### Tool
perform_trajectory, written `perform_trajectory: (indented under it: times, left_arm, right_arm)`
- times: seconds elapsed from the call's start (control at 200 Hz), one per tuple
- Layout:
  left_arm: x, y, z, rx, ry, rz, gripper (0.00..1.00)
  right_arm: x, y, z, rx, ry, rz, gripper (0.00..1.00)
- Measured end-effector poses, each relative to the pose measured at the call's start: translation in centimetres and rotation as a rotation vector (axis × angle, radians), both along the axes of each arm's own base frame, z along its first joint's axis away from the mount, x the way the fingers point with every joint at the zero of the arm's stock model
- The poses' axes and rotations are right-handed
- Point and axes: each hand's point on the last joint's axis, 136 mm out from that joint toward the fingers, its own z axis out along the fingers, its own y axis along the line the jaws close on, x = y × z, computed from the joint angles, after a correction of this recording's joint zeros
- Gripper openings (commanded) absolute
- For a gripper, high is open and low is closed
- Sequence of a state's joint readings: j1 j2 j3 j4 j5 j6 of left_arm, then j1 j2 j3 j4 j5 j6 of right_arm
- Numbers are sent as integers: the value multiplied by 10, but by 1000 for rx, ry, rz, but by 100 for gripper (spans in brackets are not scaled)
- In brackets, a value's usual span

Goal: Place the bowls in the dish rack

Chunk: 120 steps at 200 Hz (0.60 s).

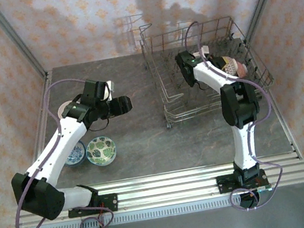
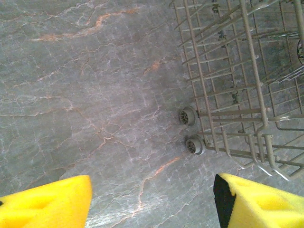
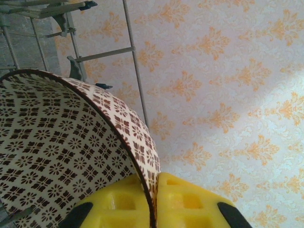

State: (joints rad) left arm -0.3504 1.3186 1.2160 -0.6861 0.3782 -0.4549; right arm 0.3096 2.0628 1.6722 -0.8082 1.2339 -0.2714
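Note:
The grey wire dish rack (image 1: pixel 203 71) stands at the back right. My right gripper (image 1: pixel 207 56) is inside it, shut on the rim of a brown-white patterned bowl (image 3: pixel 61 152), pinched between the yellow pads (image 3: pixel 190 202). A pinkish bowl (image 1: pixel 241 67) leans beside the brown-white bowl (image 1: pixel 226 63) in the rack. My left gripper (image 2: pixel 152 204) hangs open over bare table, left of the rack's corner (image 2: pixel 237 71), with nothing between its fingers (image 2: pixel 47 202). On the table at the left lie a blue-white bowl (image 1: pixel 76 154) and a green floral bowl (image 1: pixel 101 151). A pale bowl (image 1: pixel 63 109) shows partly behind the left arm.
The rack's two small wheels (image 2: pixel 190 116) rest on the marble table (image 1: pixel 145 144) just ahead of the left gripper (image 1: pixel 126 103). Patterned walls close in the back and sides. A metal rail (image 1: pixel 179 179) runs along the near edge.

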Motion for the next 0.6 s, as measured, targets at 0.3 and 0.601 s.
perform_trajectory:
  times: [0.3, 0.601]
  left_arm:
    - [-3, 2, 7, -9, -13, 12, 70]
    - [-5, 7, 17, -8, -46, 33, 70]
  right_arm:
    - [-2, 7, -36, 96, 73, 32, 24]
    - [1, 5, -57, 106, 108, 21, 46]
